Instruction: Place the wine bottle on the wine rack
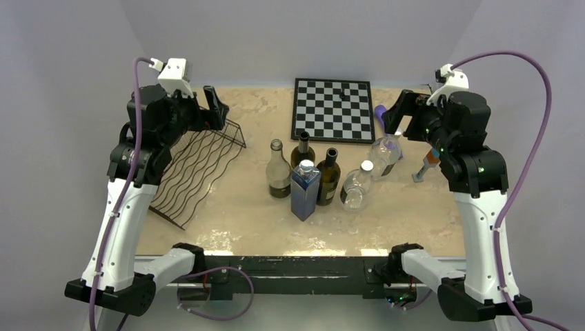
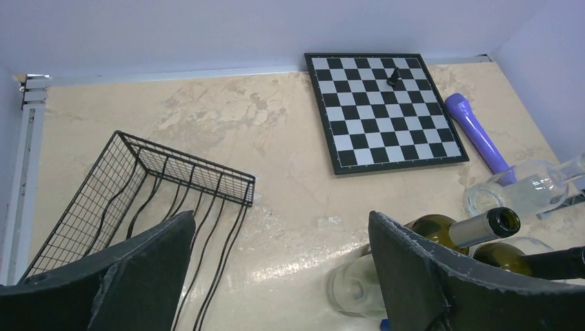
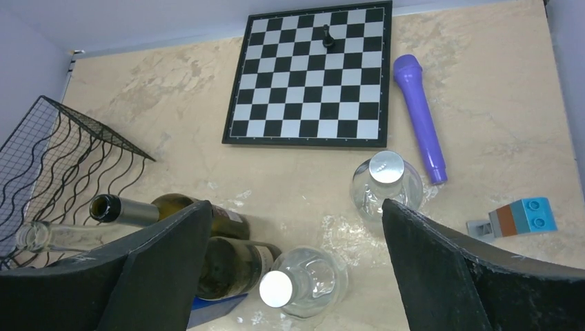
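black wire wine rack (image 1: 200,169), glossy marble-look table (image 1: 234,221)

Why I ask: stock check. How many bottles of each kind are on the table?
Dark wine bottles: 2
Clear uncapped bottle: 1
Clear capped plastic bottles: 2
Blue square bottle: 1
Total: 6

Black wire wine rack (image 1: 200,169) flat at left; dark wine bottle (image 1: 328,178) upright at centre, well apart.

Top camera: high, near side, looking down. Wrist cameras: raised, tilted down; both share chessboard (image 2: 383,110), wine rack (image 2: 186,174).
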Motion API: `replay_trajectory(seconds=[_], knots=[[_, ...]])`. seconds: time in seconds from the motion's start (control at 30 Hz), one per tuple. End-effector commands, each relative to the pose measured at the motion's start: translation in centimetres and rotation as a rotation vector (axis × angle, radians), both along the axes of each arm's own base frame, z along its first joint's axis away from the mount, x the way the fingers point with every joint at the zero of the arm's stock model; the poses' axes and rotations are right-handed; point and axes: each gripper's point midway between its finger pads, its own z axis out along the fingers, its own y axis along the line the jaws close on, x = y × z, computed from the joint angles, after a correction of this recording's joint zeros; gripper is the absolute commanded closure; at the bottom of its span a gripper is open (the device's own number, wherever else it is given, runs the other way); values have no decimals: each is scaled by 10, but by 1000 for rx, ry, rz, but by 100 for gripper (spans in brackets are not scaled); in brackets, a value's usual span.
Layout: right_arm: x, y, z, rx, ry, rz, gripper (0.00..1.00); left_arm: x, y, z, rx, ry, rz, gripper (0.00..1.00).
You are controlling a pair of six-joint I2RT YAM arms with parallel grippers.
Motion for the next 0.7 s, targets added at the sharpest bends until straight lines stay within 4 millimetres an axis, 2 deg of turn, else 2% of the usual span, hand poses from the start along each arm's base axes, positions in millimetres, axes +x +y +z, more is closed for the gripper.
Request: replay_trajectory(seconds=[0.0,0.1,0.23,0.3,0.4,0.53,0.67], knots=[[-3,8,11,23,-6,42,2,-1,1,10,-33,-26,12,1],[-10,24,10,15,16,159,1,-5,-2,9,-43,-32,-8,1],[-18,46,12,33,19,307,2,-7,7,1,-25,-15,38,1],[-24,59,16,61,12,388,2,-10,5,-2,-2,-4,10,1],[-36,83,24,88,-18,526,2,-20,-11,-10,17,18,-111,1],[-53,120,34,61,-84,700,2,-44,-48,-28,-10,49,-370,1],[-55,153,33,37,-102,778,3,-63,-67,-41,-54,70,-507,1]])
